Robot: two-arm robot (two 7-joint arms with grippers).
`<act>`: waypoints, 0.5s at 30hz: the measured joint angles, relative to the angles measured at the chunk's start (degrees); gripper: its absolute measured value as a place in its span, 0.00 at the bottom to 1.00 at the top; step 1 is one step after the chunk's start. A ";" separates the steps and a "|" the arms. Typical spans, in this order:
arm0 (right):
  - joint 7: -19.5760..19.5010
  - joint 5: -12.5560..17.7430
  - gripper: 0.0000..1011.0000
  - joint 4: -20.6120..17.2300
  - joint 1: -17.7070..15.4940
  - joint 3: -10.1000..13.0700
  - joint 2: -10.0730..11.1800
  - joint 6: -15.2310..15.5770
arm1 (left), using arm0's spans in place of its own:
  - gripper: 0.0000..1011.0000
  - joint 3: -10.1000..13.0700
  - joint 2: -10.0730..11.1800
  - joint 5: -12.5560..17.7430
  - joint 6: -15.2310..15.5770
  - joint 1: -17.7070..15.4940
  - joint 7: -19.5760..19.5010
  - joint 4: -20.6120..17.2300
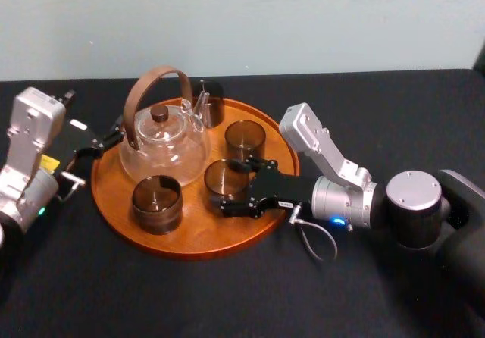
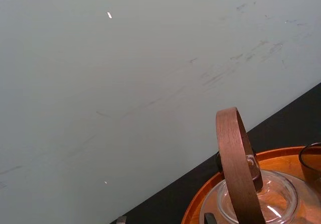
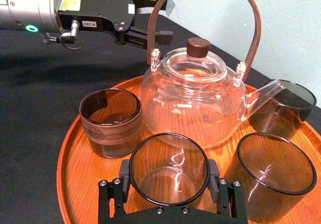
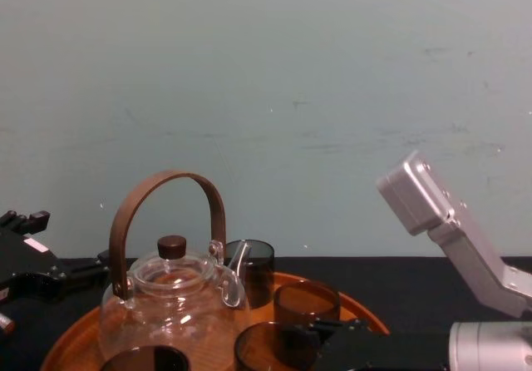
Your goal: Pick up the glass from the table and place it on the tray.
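The right gripper pinches a glass on the tray. The left gripper hovers beside the tray, jaws spread.

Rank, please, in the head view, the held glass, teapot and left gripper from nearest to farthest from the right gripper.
From the right gripper:
1. The glass, between its jaws on the tray.
2. The teapot, farther left.
3. The left gripper, past the tray's left rim.

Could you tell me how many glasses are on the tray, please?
4 glasses on the tray: one at its front left, one at the right gripper, one just behind that, one behind the teapot spout.
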 joint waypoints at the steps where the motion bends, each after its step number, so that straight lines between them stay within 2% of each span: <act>1: 0.00 0.02 0.89 0.00 -0.01 0.00 0.00 0.00 | 0.99 0.00 0.00 0.00 0.00 0.00 0.00 0.00; 7: 0.01 0.15 0.90 -0.04 -0.03 0.00 0.02 0.06 | 0.99 0.00 0.00 0.00 0.00 0.00 0.00 0.00; 12: 0.02 0.23 0.98 -0.07 -0.05 0.02 0.03 0.11 | 0.99 0.00 0.00 0.00 0.00 0.00 0.00 0.00; 15: 0.02 0.26 0.99 -0.08 -0.05 0.03 0.05 0.15 | 0.99 0.00 0.00 0.00 0.00 0.00 0.00 0.00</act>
